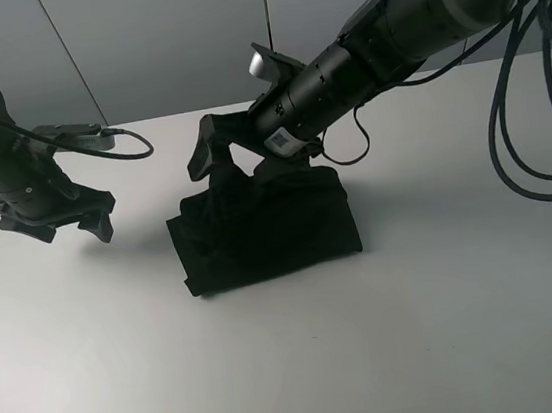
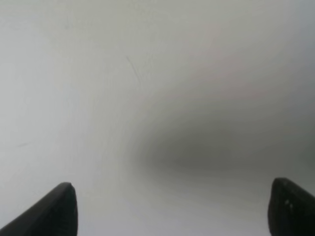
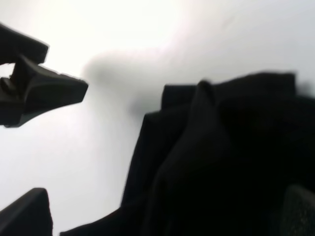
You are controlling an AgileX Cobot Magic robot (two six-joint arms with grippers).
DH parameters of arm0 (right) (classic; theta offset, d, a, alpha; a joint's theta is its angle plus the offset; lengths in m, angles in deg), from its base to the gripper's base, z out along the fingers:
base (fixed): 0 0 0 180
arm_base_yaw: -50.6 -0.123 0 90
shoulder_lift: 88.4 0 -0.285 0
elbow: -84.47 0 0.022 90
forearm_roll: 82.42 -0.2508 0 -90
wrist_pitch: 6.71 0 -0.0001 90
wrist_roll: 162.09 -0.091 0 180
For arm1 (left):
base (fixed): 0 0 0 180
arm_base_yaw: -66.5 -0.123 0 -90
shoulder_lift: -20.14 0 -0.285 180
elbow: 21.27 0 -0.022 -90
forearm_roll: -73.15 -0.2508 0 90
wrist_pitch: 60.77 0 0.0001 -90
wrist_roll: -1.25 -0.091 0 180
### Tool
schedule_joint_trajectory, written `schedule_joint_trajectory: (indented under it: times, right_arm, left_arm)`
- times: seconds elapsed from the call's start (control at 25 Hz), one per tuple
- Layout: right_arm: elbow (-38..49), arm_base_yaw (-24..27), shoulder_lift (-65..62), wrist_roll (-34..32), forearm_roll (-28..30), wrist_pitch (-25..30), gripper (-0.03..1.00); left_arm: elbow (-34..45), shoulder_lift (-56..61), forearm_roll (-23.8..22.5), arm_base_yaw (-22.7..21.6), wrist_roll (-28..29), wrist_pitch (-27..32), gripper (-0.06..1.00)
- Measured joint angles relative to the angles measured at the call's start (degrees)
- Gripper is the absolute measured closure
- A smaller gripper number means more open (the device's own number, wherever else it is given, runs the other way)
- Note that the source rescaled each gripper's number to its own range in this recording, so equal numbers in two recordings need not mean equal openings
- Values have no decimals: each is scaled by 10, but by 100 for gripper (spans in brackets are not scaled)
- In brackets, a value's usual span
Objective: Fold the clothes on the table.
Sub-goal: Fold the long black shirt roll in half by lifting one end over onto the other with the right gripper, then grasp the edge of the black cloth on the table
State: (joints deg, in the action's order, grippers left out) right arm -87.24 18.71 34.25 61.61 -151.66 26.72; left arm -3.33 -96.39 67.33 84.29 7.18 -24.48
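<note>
- One black T-shirt point(image 1: 264, 233) — a folded bundle mid-table point(image 1: 452, 326), plain side up.
- Two grippers, both mine.
- My left gripper point(image 1: 57, 225) hangs over bare table, jaws wide apart.
- My right gripper point(image 1: 233, 166) is at the shirt's far edge — jaws spread wide.

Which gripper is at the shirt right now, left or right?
The right gripper, jaws open, above the far left corner of the black shirt. The left gripper hangs over the white table, apart from the shirt.
</note>
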Motion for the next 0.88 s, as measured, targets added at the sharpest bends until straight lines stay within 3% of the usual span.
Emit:
schedule_joint_trajectory:
  times: [0.16,0.4,0.64,0.88]
  right_arm:
    - [-1,5,-60,-76,167,-41,-3]
    - [-2,68,-119,-288,490,-5,-3]
    - [-2,139,-130,-343,587,37,-3]
    - [-2,146,-130,-352,661,51,-3]
  left_arm:
    - [0,0,8,0,0,0,-6]
    - [0,0,13,0,-1,0,-6]
    - [0,0,16,0,-1,0,-6]
    - [-4,0,58,0,-20,3,-6]
